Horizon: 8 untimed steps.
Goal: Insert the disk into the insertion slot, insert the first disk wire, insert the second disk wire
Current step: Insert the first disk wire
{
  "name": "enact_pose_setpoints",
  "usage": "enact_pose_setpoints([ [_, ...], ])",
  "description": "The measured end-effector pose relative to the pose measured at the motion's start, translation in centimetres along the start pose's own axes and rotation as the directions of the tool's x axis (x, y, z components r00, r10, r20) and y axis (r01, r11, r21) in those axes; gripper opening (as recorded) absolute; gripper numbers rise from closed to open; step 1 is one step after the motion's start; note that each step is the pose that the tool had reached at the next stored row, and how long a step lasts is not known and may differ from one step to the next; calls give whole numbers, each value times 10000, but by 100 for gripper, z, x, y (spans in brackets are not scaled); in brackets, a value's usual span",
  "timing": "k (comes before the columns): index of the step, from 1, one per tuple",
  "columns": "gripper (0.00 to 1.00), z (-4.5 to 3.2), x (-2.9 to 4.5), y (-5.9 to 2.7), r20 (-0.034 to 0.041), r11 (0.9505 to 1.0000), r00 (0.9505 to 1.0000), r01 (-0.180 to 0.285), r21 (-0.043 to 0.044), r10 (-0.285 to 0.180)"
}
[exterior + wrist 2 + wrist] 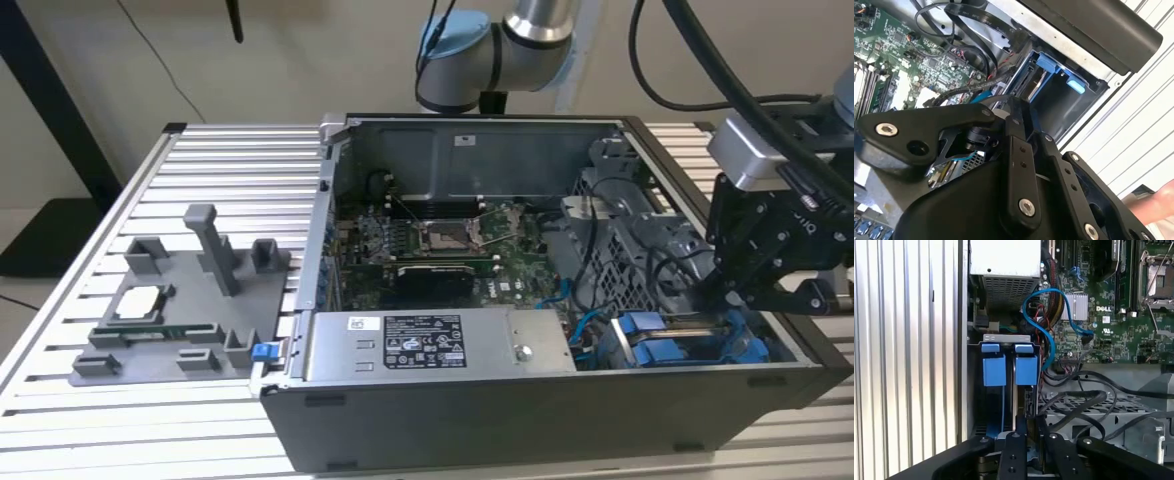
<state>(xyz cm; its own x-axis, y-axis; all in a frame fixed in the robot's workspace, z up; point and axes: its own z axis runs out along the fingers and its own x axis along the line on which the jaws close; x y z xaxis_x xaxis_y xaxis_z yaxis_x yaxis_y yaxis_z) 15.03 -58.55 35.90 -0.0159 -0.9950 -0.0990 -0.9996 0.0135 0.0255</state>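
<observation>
While I hang over the lower right corner of the open computer case in the exterior view, my gripper reaches down toward the insertion slot. My jaws are drawn together, and their tips are sunk among the parts. Two blue carrier ends sit side by side in the slot. I judge that the one nearest my gripper fronts the disk, which stands edge-on inside the bay.

The disk looks stiff, dense for its size, smooth on its metal faces and sensitive to knocks. The blue plastic carrier is the safest place to hold it, not the labelled face.

Room is tight. The case wall runs just beside the slot, with the slatted worktop beyond it. On the other side, a looping blue cable and a bundle of soft black cables crowd near the bay and could snag. The grey power supply box lies to the exterior view's left of the slot.
</observation>
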Motion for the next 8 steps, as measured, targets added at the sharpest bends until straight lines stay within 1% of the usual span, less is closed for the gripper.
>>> enact_pose_setpoints([
  [3, 0, 30, -1, -7, -1, 10000, 10000, 9, 97, -9],
  [8, 0, 95, -30, -42, 3, 9999, 10000, 10, 111, -10],
])
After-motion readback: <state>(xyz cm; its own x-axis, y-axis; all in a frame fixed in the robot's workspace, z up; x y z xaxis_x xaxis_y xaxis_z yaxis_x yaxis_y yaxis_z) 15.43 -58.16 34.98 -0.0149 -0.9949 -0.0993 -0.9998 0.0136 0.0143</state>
